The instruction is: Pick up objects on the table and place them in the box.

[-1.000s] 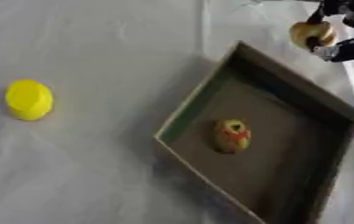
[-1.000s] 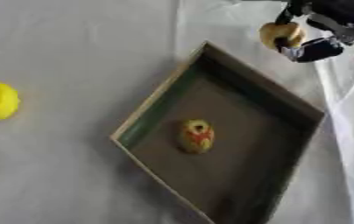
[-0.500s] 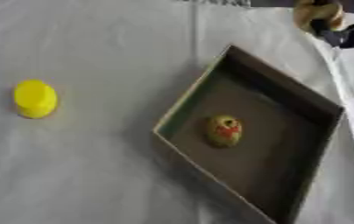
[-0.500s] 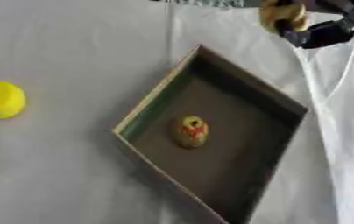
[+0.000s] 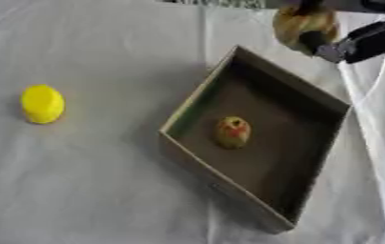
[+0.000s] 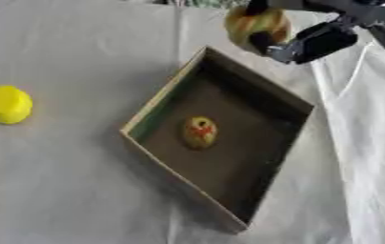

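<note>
Cloth (image 5: pixel 104 190), pale grey and lightly creased, covers the table across the whole frame. At the left edge, about mid-height, a yellow object (image 5: pixel 42 103) with a rounded shape rests on the cloth, well apart from everything else. Right of centre sits the box (image 6: pixel 158 112), a shallow dark tray with tan walls, turned so that one corner points toward the top of the frame and another toward the bottom right. Inside it, near the middle of its floor, lies a small oval fruit (image 6: pixel 199 132), yellowish with a red patch on top; it touches none of the walls.

At the upper right, the right hand (image 6: pixel 300 43) comes in from the corner, black, its fingers curled round a round yellow-brown ball (image 6: pixel 250 26). Ball and hand sit above the box's top corner in the frame; whether the ball is over the box or beyond its far wall cannot be told. White fabric (image 5: pixel 379 119) lies along the right edge.
</note>
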